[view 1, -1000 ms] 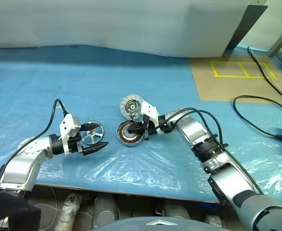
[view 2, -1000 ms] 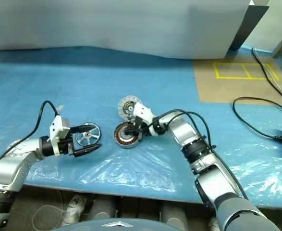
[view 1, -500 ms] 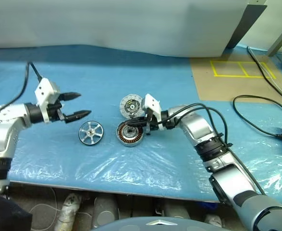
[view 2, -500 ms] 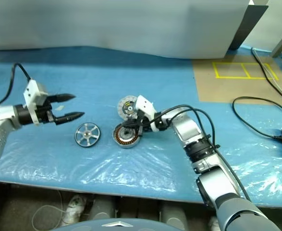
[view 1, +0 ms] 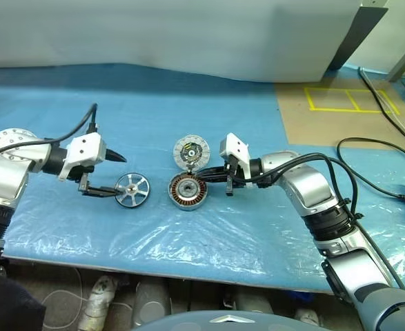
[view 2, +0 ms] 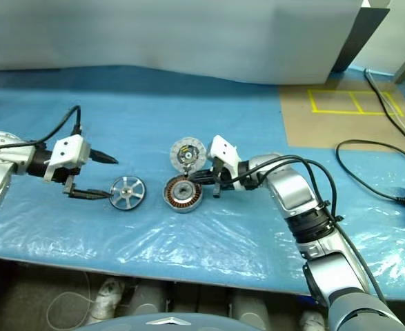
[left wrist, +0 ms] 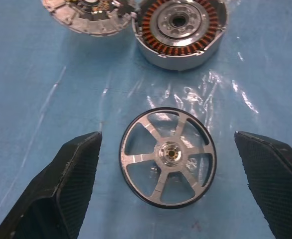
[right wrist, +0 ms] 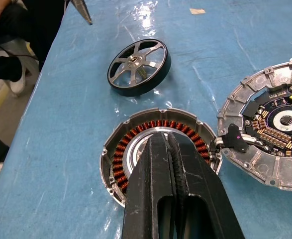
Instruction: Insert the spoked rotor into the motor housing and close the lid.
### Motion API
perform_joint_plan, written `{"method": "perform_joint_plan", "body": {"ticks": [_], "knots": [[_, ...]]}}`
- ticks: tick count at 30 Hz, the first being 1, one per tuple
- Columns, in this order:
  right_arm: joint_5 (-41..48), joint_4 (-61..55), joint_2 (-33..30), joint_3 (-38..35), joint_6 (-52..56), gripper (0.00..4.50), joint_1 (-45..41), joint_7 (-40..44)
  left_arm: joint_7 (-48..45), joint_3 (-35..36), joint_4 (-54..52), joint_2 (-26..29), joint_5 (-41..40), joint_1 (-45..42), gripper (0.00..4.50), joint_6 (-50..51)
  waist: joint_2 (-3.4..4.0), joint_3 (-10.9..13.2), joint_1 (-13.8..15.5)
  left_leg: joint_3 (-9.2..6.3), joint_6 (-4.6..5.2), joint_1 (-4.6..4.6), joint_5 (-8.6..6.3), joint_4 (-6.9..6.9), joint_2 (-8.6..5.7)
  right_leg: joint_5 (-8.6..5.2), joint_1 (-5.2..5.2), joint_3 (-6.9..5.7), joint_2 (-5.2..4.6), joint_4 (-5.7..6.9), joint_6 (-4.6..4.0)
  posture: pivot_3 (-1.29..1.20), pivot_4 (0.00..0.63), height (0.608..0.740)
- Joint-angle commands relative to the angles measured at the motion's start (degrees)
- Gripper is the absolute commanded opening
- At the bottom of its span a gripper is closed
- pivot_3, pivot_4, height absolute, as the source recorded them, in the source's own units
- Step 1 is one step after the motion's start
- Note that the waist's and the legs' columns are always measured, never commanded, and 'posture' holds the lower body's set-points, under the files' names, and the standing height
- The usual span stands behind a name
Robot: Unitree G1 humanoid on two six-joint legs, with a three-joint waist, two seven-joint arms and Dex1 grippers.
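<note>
Nothing's been done yet: the rotor [view 1: 132,190] is lying left of the housing [view 1: 188,191], lid [view 1: 191,151] flipped open behind it. Left gripper [left wrist: 170,191] spread just short of the rotor, nothing grasped; right gripper [right wrist: 169,164] clenched empty above the housing.

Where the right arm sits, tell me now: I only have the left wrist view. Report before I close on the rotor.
Observer: The right gripper hangs over the motor housing, fingers shut, tips short of its centre.
Operator: Give me the whole lid's state.
Observer: The lid lies open on the housing's far side, inner face showing.
Operator: Report anyone nearby.
Observer: A person sits just off the edge of the table, beyond the spoked rotor.
</note>
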Motion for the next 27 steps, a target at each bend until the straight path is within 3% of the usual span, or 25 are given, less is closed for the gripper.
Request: {"method": "perform_joint_plan", "body": {"ticks": [1,7,11,27], "knots": [[1.44,-2.84,-0.37,-1.97,0.39,0.02,0.85,-1.65,-1.63,-0.95,-1.23,0.32,2.02,-0.52,4.50,-5.40,0.00,0.00,0.01,0.00,0.00,-0.01,0.00,0.00,0.01,0.00,0.00,0.00,0.00,0.00,0.00,0.00,0.150,0.740],[1.54,-4.33,-1.22,-1.89,0.74,0.02,2.63,-3.05,-2.06,-1.83,0.37,-0.82,3.00,-0.76,4.50,-7.54,0.00,0.00,0.06,0.00,-0.01,-0.02,0.00,-0.02,-0.01,0.00,-0.01,-0.01,0.00,0.00,0.00,0.00,0.150,0.740],[1.75,-4.58,-1.23,-1.77,0.92,0.00,2.98,-3.74,-1.12,-3.54,2.59,-2.02,6.14,-0.97,3.61,-11.69,0.00,0.00,0.05,0.00,-0.01,-0.01,0.00,-0.02,0.00,0.00,-0.01,-0.01,0.01,0.02,0.00,0.00,0.150,0.740],[1.18,-6.12,-1.33,-0.77,0.34,0.00,3.34,-5.31,3.16,-5.31,7.33,-6.18,10.28,-0.99,3.61,-18.11,0.00,0.00,0.04,-0.01,-0.01,-0.03,0.00,0.04,0.00,0.01,-0.01,-0.01,0.00,0.06,0.01,0.00,0.150,0.740]]}}
